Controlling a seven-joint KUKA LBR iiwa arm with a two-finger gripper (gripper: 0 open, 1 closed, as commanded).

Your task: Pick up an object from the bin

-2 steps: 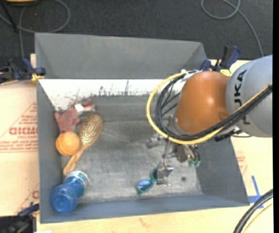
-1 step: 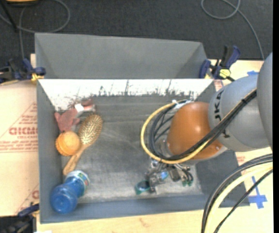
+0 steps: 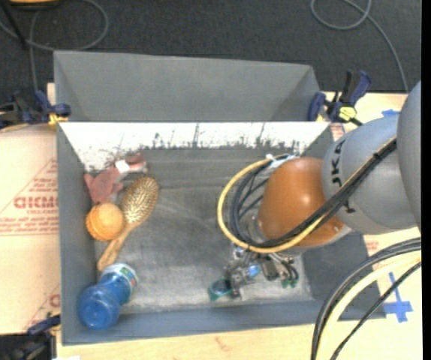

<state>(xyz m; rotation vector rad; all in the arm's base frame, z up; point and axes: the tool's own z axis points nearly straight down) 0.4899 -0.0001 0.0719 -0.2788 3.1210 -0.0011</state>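
Pre-grasp, I judge: the gripper (image 3: 254, 273) hangs low beside 1 small teal thing (image 3: 220, 291) near the bin's (image 3: 185, 317) front wall, open or closed I cannot tell, so next it needs centring over that thing

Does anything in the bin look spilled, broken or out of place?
Nothing looks spilled or broken. The blue bottle lies on its side in the lower left corner, and the gold hairbrush lies slanted beside the orange ball.

One blue plastic bottle (image 3: 103, 302), one round orange ball (image 3: 104, 221), one gold oval hairbrush (image 3: 139, 199), one pinkish-brown soft lump (image 3: 103, 183) (kind unclear), one small teal object (image 3: 220, 292). Five things total, one grey metal bin (image 3: 185, 118).
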